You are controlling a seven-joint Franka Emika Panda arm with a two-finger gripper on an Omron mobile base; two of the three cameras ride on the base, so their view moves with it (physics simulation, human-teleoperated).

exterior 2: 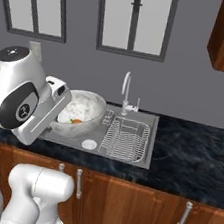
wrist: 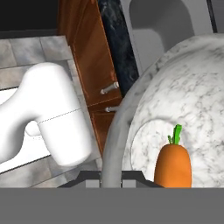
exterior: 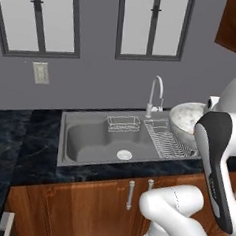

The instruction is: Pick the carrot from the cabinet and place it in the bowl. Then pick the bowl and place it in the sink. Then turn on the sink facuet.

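Right base view: the grey sink (exterior 2: 143,156) spans the counter, and the white bowl (exterior 2: 92,106) hangs above its basin (lifted for lowering in). Gripper (wrist: 111,177) jaws clamp the bowl's rim; the carrot (wrist: 173,165) lies inside.

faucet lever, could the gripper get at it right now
Probably not yet. The gripper is shut on the rim of the bowl, which hangs over the sink with the carrot inside. The faucet itself stands unobstructed behind the basin, so the way looks free once the bowl is released.
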